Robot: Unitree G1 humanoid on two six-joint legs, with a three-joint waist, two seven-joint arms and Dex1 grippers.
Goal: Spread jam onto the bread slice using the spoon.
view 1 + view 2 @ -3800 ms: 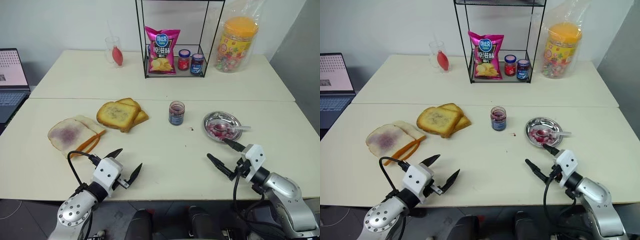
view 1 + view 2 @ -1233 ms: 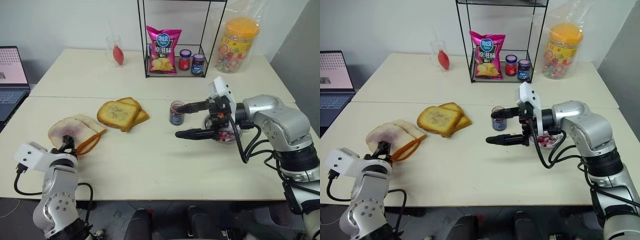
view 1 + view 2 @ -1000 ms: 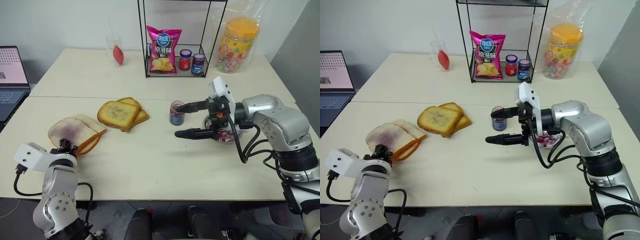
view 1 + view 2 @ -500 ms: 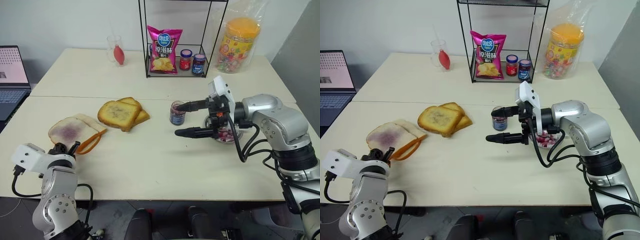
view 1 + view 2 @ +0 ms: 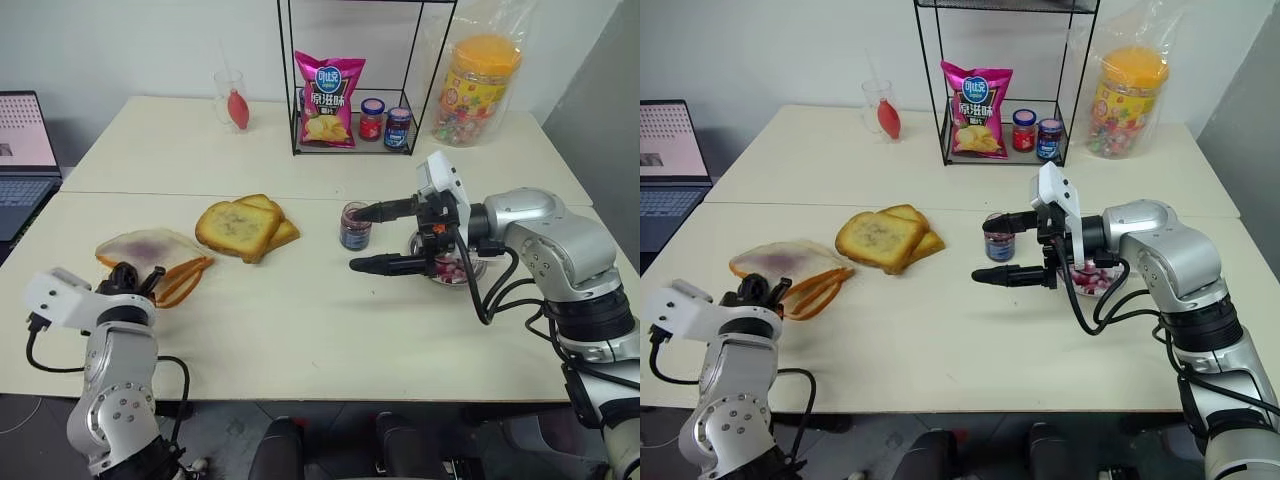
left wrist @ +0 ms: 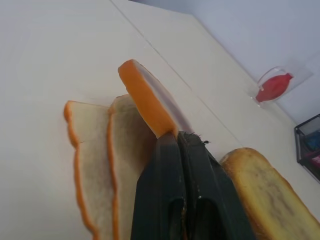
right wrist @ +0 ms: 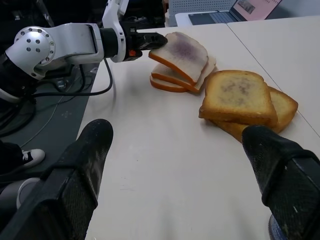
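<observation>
The left gripper point(image 5: 765, 290) is clamped shut on the near edge of the bread slice point(image 5: 780, 262), holding it lifted and tilted above the plain slices point(image 5: 812, 288) at the tabletop's left end, close to the front edge. The slice's top carries a purple smear. The right gripper point(image 5: 385, 238) hangs with jaws spread wide and empty, high in front of the jam jar point(image 5: 353, 225) near the tabletop's middle. The spoon point(image 5: 1108, 266) lies in the metal dish point(image 5: 468, 268) behind that arm, toward the right edge.

Risks, as I judge them: soft bread pinched by one edge may tear, fold or slip out, landing jam-side down. The right arm's open fingers sit well above the jar, but could knock it over on the way down. The spoon is not yet in hand, so no spreading can start.
</observation>
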